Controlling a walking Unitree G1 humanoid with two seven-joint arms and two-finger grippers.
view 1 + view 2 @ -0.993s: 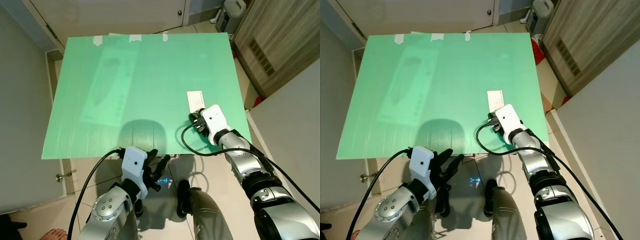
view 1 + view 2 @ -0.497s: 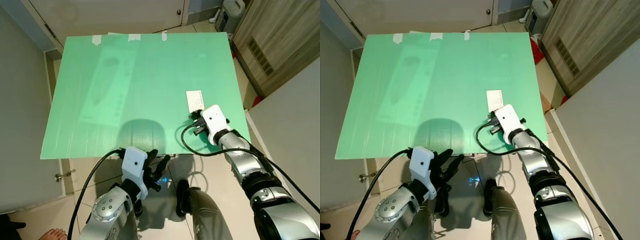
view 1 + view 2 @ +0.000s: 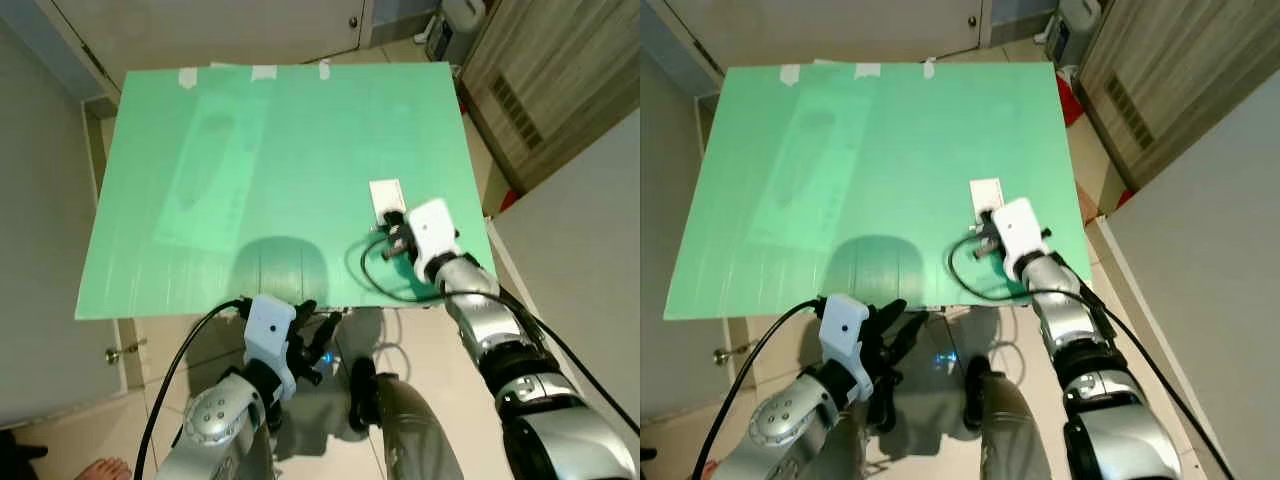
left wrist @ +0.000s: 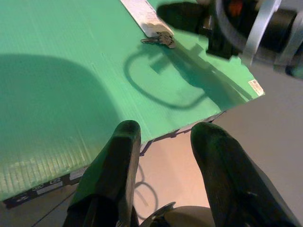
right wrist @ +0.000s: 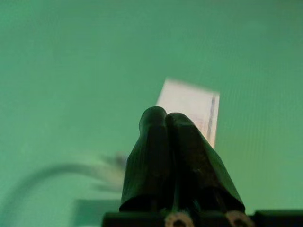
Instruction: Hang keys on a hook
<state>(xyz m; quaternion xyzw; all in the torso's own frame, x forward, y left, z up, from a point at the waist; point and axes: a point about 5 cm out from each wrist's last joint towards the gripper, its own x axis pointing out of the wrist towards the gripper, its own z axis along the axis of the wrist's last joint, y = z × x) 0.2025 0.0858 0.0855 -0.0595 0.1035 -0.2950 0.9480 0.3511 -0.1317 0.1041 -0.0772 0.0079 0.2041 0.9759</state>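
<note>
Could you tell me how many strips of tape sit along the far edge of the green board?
3: one toward the left, one in the middle, one further right, all on the green board.

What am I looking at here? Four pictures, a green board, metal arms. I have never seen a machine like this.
It is a walking robot with two silver arms, each ending in a claw. Two pictures look down from its head; the other two look along each claw from its wrist. Before it lies a green board with a white card on it and a small bunch of keys at the card's end. The right claw, fingers pressed together, reaches over the card and keys; whether it grips them is unclear. The left claw waits open at the board's near edge.
</note>
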